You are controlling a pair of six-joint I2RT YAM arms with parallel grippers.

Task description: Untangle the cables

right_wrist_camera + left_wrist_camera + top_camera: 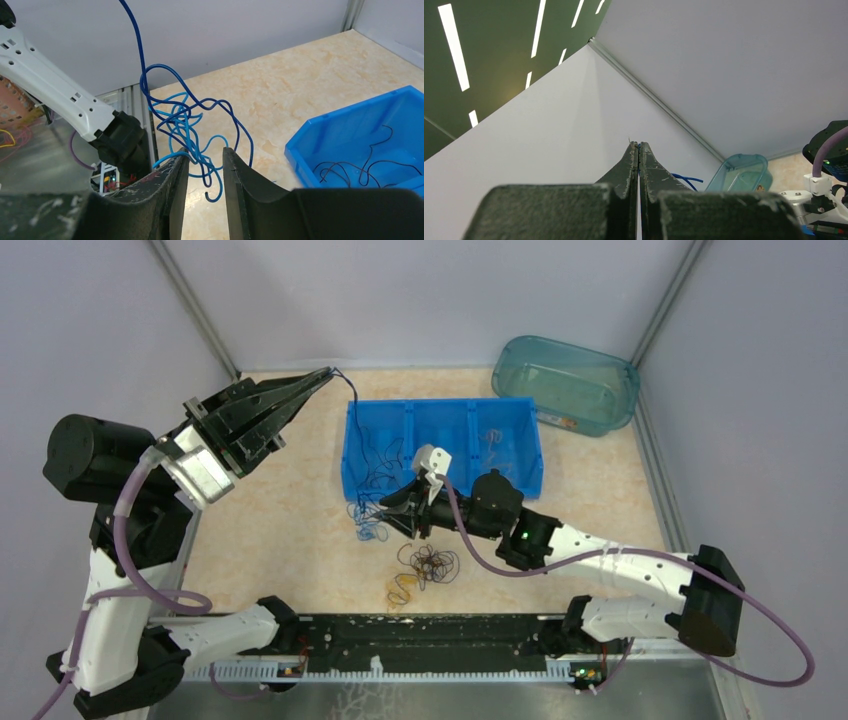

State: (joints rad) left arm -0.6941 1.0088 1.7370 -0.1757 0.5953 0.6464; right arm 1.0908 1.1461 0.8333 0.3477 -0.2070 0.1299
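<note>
My left gripper (pixel 326 375) is raised over the back left and shut on the end of a dark blue cable (pixel 355 400); its closed tips (pixel 639 145) pinch that cable (pixel 684 178). The cable runs down to a blue tangle (pixel 370 525) hanging in front of the blue bin. My right gripper (pixel 388 512) is open, its jaws (pixel 205 151) on either side of the hanging blue tangle (pixel 187 125), not closed on it. A black and brown tangle (pixel 430 562) and a yellow-orange curl (pixel 403 589) lie on the table nearer the arms.
A blue three-compartment bin (pixel 440 404) stands mid-table with dark wires (pixel 375 455) in its left section and tan ones (pixel 492 437) in its right; it also shows in the right wrist view (pixel 320 135). A teal tub (pixel 565 385) sits at the back right. Walls enclose the table.
</note>
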